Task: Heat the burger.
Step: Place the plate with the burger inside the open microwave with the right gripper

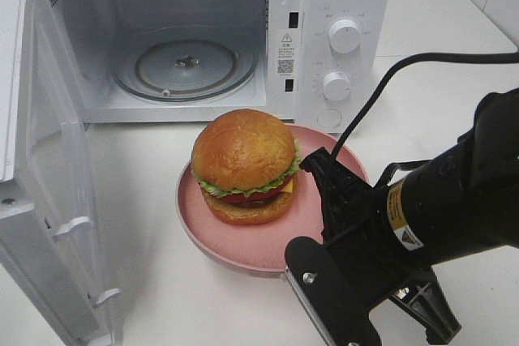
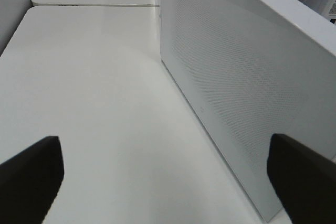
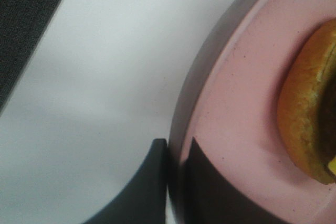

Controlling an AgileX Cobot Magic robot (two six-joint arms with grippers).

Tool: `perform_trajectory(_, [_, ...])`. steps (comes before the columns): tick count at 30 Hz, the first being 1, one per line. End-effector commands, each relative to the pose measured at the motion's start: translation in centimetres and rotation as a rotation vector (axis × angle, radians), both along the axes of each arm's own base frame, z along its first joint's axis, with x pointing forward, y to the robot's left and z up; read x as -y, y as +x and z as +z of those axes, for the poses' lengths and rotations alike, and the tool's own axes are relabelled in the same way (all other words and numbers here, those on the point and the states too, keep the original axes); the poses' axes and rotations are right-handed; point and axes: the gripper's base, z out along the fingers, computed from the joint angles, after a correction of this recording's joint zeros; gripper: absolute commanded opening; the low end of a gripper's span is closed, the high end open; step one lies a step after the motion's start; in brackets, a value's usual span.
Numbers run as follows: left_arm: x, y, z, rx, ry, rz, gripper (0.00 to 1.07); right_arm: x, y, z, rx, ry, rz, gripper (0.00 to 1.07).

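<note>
The burger [image 1: 244, 165], with a golden-brown bun, lettuce, tomato and cheese, sits on a pink plate [image 1: 251, 242] on the white table in front of the open microwave [image 1: 324, 6]. My right gripper [image 1: 315, 164] reaches in from the right and is shut on the plate's rim. In the right wrist view one of its fingers [image 3: 144, 187] lies outside the rim of the plate [image 3: 236, 103] and the other inside, with the burger [image 3: 307, 114] close by. My left gripper [image 2: 168, 182] stands open and empty beside the door panel [image 2: 252, 87]; it does not show in the exterior high view.
The microwave door [image 1: 45, 168] is swung wide open on the left. The glass turntable [image 1: 185, 66] inside is bare. Two knobs [image 1: 344, 36] sit on the right-hand panel. A black cable [image 1: 389, 79] runs above the right arm.
</note>
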Motion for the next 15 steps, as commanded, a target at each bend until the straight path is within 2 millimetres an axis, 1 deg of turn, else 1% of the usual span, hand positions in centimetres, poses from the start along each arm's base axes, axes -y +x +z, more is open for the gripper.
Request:
perform_trajectory(1, [0.1,-0.3,0.0,0.027,-0.009,-0.007,0.98,-0.5,1.0,1.3,0.037,0.068,0.023,0.0])
perform_trajectory(2, [0.1,-0.3,0.0,0.027,-0.009,-0.007,0.98,-0.5,1.0,1.3,0.037,0.068,0.023,0.0])
perform_trajectory(4, [0.1,-0.3,0.0,0.027,-0.009,-0.007,0.98,-0.7,1.8,2.0,0.046,0.085,0.027,0.0])
perform_trajectory(6, [0.1,-0.3,0.0,0.027,-0.009,-0.007,0.98,-0.6,1.9,2.1,0.047,0.081,0.028,0.0])
perform_trajectory(9, [0.1,-0.3,0.0,0.027,-0.009,-0.007,0.98,-0.7,2.1,2.6,0.044,0.046,0.069,0.0])
perform_trajectory(15, [0.1,-0.3,0.0,0.027,-0.009,-0.007,0.98,-1.0,2.0,2.9,0.025,0.053,0.09,0.0])
